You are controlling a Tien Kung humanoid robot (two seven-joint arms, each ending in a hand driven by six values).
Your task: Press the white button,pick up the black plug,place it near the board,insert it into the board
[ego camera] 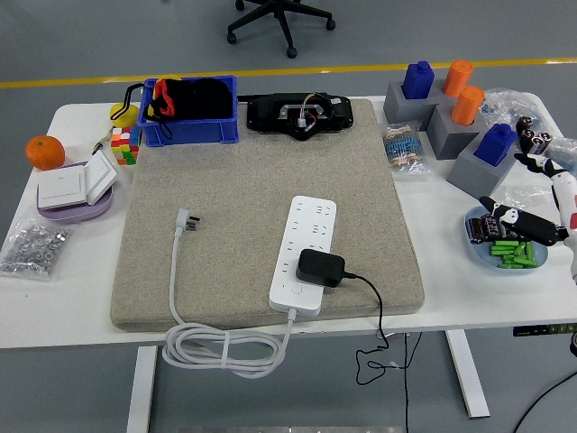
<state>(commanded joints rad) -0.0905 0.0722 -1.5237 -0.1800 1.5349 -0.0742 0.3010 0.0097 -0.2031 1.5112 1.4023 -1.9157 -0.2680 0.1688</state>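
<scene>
A white power strip (304, 254) lies on the grey felt mat (252, 180), its white cord looping over the table's front edge. A black plug adapter (320, 268) sits plugged into the strip's near end, its black cable hanging off the front. The strip's white button (298, 292) is at the near end, just in front of the plug. My right hand (527, 212) is at the far right edge over a blue bowl (480, 247), fingers spread and empty, far from the strip. The left arm is out of view.
A blue bin (189, 113) and a black device (299, 114) stand at the back. Grey blocks with blue and orange cylinders (451, 108) stand back right. An orange (45, 152), a Rubik's cube (124, 144), a wall switch on a purple dish (74, 188) and a bag of nuts (34, 248) lie left.
</scene>
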